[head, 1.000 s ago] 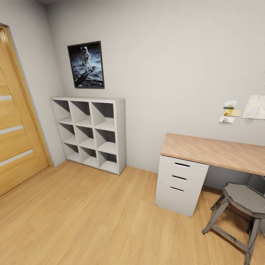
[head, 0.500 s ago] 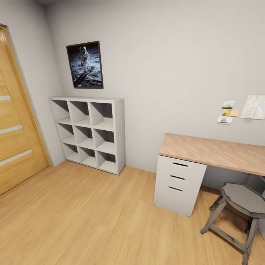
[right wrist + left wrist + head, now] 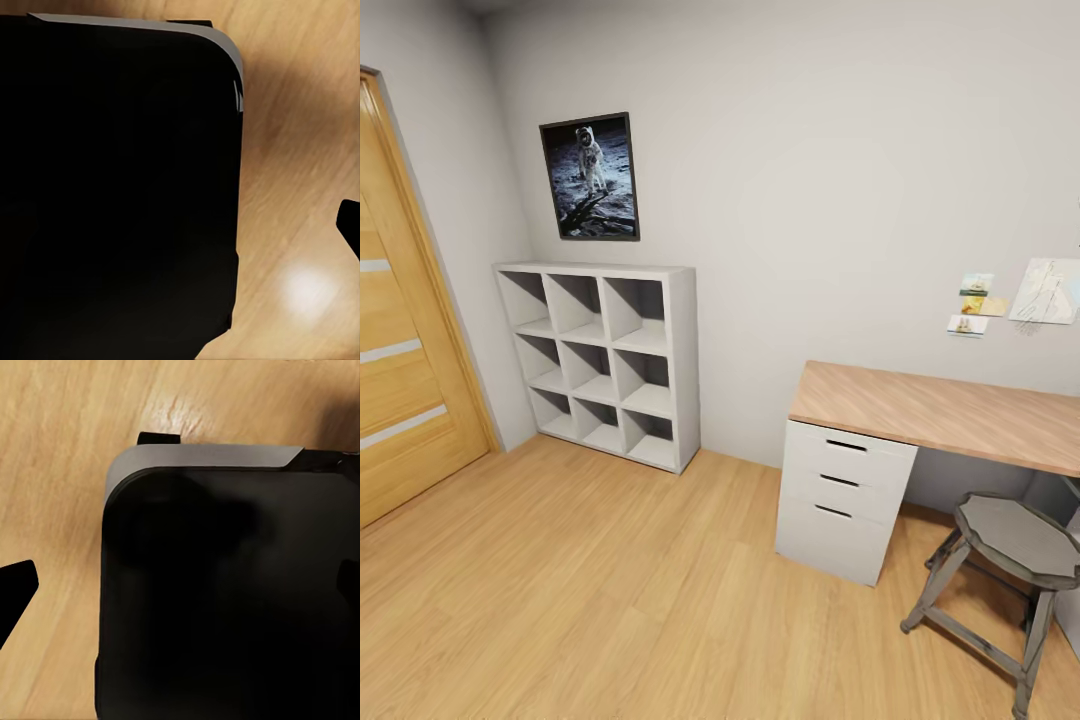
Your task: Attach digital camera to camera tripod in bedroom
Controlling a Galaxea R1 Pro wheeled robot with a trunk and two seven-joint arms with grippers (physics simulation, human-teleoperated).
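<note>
The robot is facing a shelf [image 3: 605, 360] and desk [image 3: 940, 410]; the camera, probably light and rigid, is awaiting a body grasp. Jaws' state: cannot tell.

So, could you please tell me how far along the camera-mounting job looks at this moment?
Nothing looks done yet. The head view shows a room with a cube shelf, a desk, a stool and a door, with neither task item on view here. Both wrist views look down at the wood floor past a dark body. Finding the camera, grasping it and mounting it all remain.
</note>
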